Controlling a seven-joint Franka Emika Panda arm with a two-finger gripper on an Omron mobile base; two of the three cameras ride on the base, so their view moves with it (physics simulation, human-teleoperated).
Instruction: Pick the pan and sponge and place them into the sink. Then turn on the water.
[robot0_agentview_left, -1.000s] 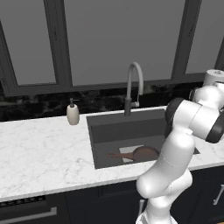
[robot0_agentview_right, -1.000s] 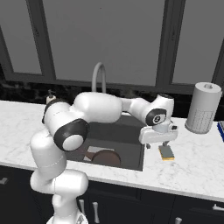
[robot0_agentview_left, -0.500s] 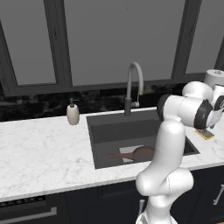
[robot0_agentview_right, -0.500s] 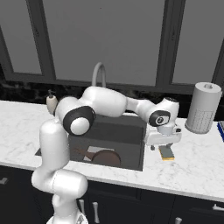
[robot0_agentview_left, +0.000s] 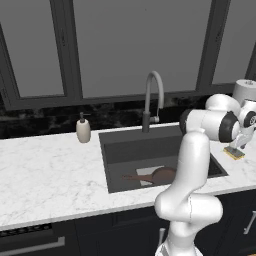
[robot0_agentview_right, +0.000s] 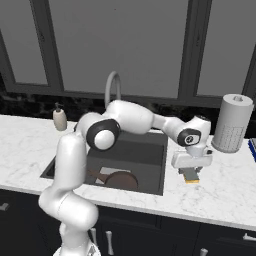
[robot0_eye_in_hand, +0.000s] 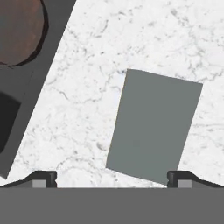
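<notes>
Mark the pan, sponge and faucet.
pan (robot0_agentview_right: 121, 180), right base view, on its round dark bowl.
sponge (robot0_eye_in_hand: 154, 127), hand view, middle of its grey-green top.
faucet (robot0_agentview_left: 152, 95), left base view, on the arched neck.

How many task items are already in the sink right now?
1: the pan lies on the sink bottom; the sponge sits on the counter right of it.
</notes>
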